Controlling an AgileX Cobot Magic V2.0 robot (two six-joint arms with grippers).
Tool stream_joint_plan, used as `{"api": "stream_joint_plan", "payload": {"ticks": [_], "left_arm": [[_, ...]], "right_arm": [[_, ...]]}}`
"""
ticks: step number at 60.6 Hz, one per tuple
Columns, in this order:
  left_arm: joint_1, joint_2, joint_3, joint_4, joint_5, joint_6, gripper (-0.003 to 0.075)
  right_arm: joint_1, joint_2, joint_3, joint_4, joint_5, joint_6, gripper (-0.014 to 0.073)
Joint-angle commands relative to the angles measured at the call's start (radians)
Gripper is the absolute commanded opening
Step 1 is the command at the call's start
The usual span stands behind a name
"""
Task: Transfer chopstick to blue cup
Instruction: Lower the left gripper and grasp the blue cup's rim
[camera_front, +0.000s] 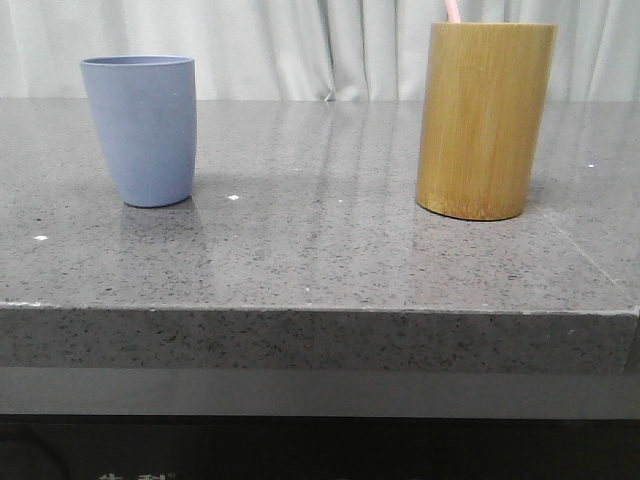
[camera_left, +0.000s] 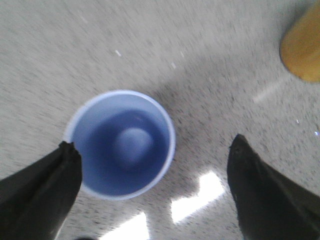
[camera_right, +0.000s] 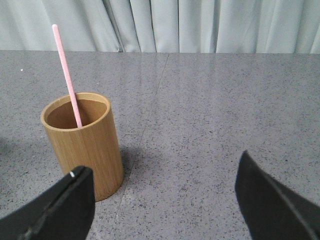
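Observation:
The blue cup (camera_front: 142, 130) stands upright on the left of the grey table; the left wrist view looks straight down into it (camera_left: 122, 145) and it is empty. My left gripper (camera_left: 152, 150) is open above it, nothing between the fingers. A pale pink chopstick (camera_right: 67, 77) leans inside the bamboo cup (camera_right: 85, 145); only its tip (camera_front: 452, 10) shows in the front view above the bamboo cup (camera_front: 485, 120) on the right. My right gripper (camera_right: 162, 185) is open and empty, held back from and above the bamboo cup. Neither gripper shows in the front view.
The grey speckled table (camera_front: 320, 250) has its front edge near the camera. A pale curtain (camera_front: 320, 45) hangs behind it. The bamboo cup's edge also shows in the left wrist view (camera_left: 302, 47).

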Motion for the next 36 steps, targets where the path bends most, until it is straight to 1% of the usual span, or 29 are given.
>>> {"api": "stream_joint_plan", "payload": {"ticks": [1, 15, 22, 25, 36], "left_arm": [[-0.009, 0.035, -0.082, -0.043, 0.028, -0.008, 0.0574], [-0.009, 0.146, -0.125, -0.046, 0.019, -0.008, 0.0531], [-0.009, 0.168, -0.125, -0.044, 0.009, -0.008, 0.0477], [-0.009, 0.172, -0.125, -0.039, 0.006, -0.008, 0.0431], [-0.009, 0.172, -0.125, -0.033, 0.002, 0.000, 0.0160]], "right_arm": [[-0.006, 0.013, -0.033, 0.010, -0.078, -0.004, 0.0590], [-0.006, 0.013, -0.033, 0.010, -0.077, -0.004, 0.0590], [-0.006, 0.013, -0.033, 0.010, -0.077, -0.004, 0.0590], [-0.006, 0.013, -0.033, 0.010, -0.077, -0.004, 0.0590], [-0.006, 0.013, -0.033, 0.010, -0.077, -0.004, 0.0590]]}}
